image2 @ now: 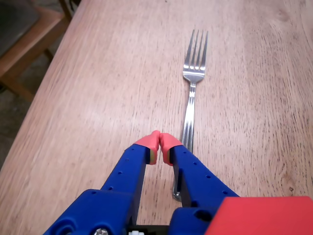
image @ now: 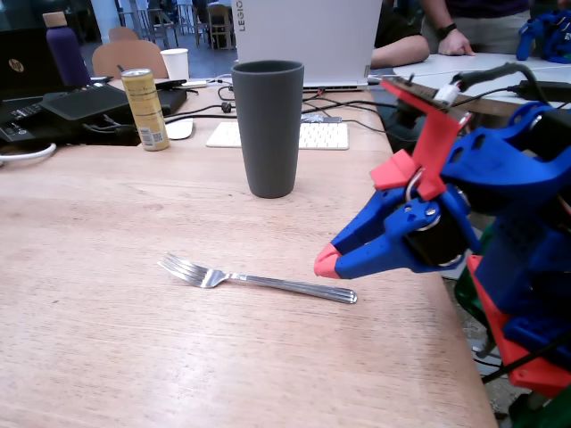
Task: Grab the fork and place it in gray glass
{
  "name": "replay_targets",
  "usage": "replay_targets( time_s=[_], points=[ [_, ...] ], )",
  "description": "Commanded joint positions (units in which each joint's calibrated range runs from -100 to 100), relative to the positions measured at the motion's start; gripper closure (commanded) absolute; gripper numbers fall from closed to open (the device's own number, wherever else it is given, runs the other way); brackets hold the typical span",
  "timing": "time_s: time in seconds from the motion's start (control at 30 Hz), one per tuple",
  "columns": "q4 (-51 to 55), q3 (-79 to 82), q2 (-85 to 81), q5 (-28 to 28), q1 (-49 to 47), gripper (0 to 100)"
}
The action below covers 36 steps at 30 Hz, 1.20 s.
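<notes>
Your blue gripper, red tips pressed together and empty, hovers over the wooden table; the shiny silver metal fork lies just right, its tines pointing toward twelve o'clock.

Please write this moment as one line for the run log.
jaws: shut, empty, above handle end | fork: flat on table, untouched | gray glass: upright, behind fork | gripper: not yet grasping

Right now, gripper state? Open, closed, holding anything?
Gripper: closed, red tips touching, holding nothing. The fork lies flat on the table, not gripped.
</notes>
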Motion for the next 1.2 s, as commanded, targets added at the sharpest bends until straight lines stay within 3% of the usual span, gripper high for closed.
replay_targets(
  time_s=[0.0,0.97,1.17],
  points=[
    [0.0,0.0,-1.0,-5.4,0.0,100],
    [0.0,-1.1,0.3,-5.2,-0.3,100],
    [-0.1,-15.6,20.1,-5.2,-0.3,100]
  ],
)
